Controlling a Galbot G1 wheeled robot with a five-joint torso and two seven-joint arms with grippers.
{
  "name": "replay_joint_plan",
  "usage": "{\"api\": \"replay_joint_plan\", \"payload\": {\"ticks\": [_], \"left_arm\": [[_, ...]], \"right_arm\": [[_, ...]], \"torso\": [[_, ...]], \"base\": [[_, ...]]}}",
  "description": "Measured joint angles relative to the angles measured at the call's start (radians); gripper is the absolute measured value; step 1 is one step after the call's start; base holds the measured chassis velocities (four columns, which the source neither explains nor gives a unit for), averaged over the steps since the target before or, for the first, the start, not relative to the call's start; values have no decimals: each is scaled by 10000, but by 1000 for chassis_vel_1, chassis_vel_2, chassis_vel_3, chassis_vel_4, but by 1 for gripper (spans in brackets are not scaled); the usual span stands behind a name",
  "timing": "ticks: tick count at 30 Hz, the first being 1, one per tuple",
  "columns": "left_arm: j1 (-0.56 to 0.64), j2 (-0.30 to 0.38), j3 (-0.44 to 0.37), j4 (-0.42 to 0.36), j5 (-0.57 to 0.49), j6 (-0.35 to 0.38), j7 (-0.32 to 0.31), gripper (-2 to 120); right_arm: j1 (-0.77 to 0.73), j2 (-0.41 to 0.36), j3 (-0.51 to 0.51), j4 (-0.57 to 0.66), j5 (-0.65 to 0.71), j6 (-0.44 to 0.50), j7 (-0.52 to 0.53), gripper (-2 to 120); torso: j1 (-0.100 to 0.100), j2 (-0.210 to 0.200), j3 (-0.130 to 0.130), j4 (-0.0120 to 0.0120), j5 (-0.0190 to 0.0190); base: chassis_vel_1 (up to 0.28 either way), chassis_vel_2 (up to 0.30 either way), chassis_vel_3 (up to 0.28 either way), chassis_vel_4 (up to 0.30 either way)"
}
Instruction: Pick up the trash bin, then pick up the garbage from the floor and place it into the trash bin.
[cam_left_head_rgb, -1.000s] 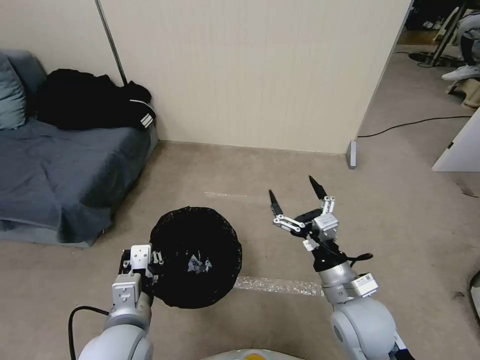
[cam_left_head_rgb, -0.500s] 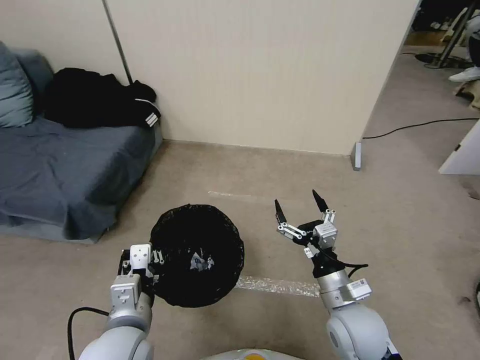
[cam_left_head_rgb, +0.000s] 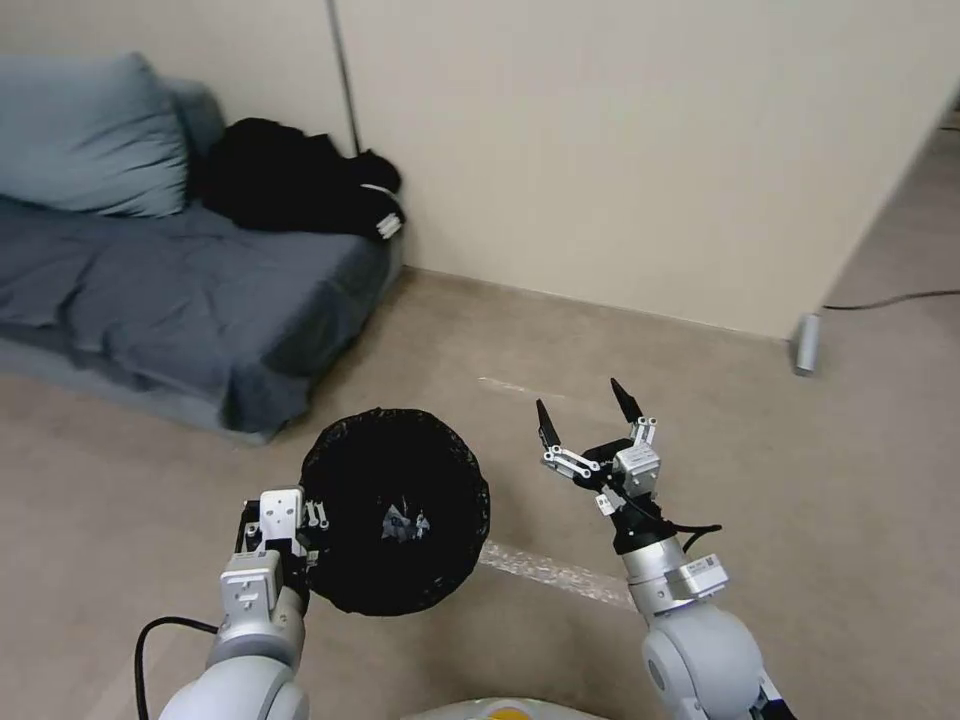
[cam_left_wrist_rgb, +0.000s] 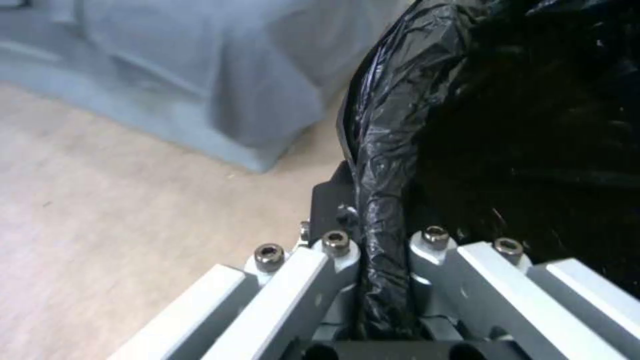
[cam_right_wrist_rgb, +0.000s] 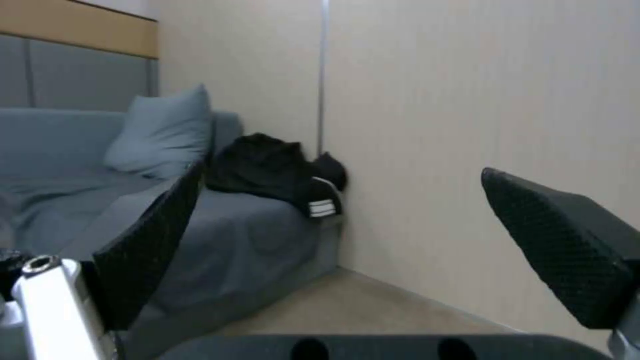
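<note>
The trash bin (cam_left_head_rgb: 395, 470), lined with a glossy black bag, hangs above the beige floor at lower centre of the head view. My left gripper (cam_left_head_rgb: 300, 535) is shut on its near left rim. In the left wrist view the bag-wrapped rim (cam_left_wrist_rgb: 381, 190) runs between the silver fingers (cam_left_wrist_rgb: 313, 265) of the left gripper (cam_left_wrist_rgb: 383, 245). A small pale crumpled piece of garbage (cam_left_head_rgb: 402, 522) lies deep inside the bin. To the right of the bin, my right gripper (cam_left_head_rgb: 582, 402) is held up in the air, open and holding nothing. Its dark pads (cam_right_wrist_rgb: 150, 245) stand wide apart in the right wrist view.
A grey-blue sofa (cam_left_head_rgb: 150, 300) with a cushion (cam_left_head_rgb: 85, 150) and black clothing (cam_left_head_rgb: 290, 185) stands at the left against the beige wall (cam_left_head_rgb: 620, 150). A grey partition foot (cam_left_head_rgb: 806, 343) and a black cable (cam_left_head_rgb: 890, 298) are at the right. Tape strips (cam_left_head_rgb: 545, 572) mark the floor.
The whole head view has shifted: the sofa and wall have slid right, so the camera has turned left. Both arms keep their poses, with the bin still held and the right gripper still open.
</note>
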Motion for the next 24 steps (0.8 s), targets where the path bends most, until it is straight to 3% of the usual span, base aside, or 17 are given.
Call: {"api": "replay_joint_plan", "payload": {"ticks": [24], "left_arm": [[-51,17,16,-4,-18,0,6,1]], "right_arm": [[203,-6,-111,-4,-75,-42,79,100]], "torso": [[1,0,0,0,1]], "base": [[124,126,125,123]]}}
